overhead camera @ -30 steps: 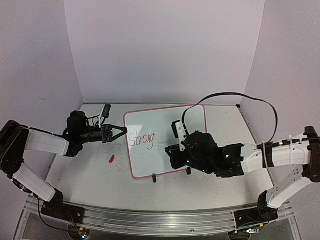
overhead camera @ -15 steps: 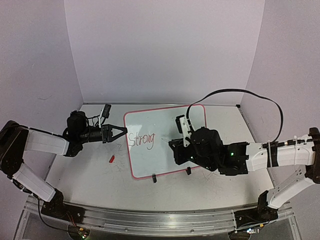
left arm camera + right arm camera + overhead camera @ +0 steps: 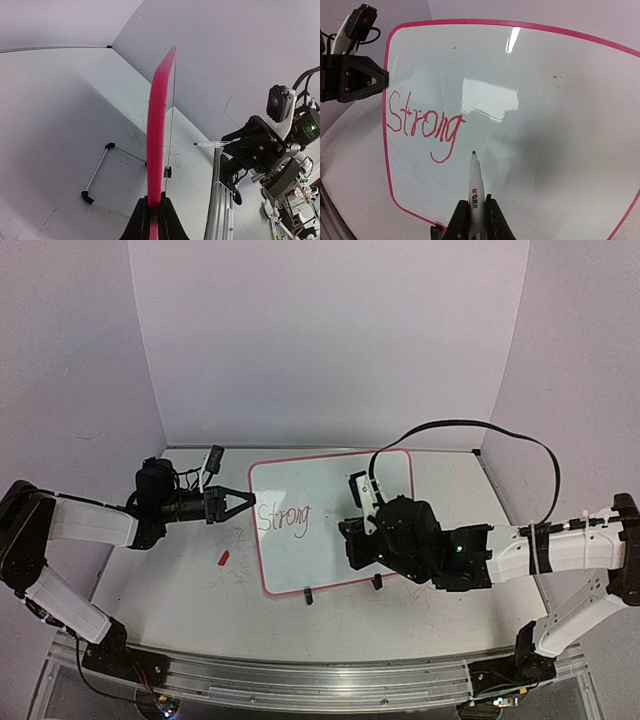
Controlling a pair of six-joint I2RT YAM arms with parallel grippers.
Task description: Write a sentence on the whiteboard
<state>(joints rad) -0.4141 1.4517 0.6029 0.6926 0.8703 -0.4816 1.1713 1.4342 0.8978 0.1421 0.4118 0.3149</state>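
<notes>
The sentence (image 3: pixel 422 122) so far consists of one red word, "Strong", at the left centre of the right wrist frame. It runs left to right along the long axis of the whiteboard (image 3: pixel 545 125), and most of the line remains unwritten.

The whiteboard sits at the centre of the top view. Its long axis crosses the frame from left to right, and its face is propped up toward the right arm (the left wrist view shows it edge-on as a thin pink strip).

The left gripper (image 3: pixel 152 210) is clamped on the board's left rim, judged to be bracing it against writing pressure.

The marker (image 3: pixel 475 190) is pinched between the closed fingers of the right gripper (image 3: pixel 476 216). Its long axis points up-frame at the board face, with the tip just right of the "g" tail, where the next word would start. In the left wrist view the tip appears short of the surface, so contact cannot be confirmed.

A small red object (image 3: pixel 223 559) lies on the counter (image 3: pixel 180 570), left of the board.
</notes>
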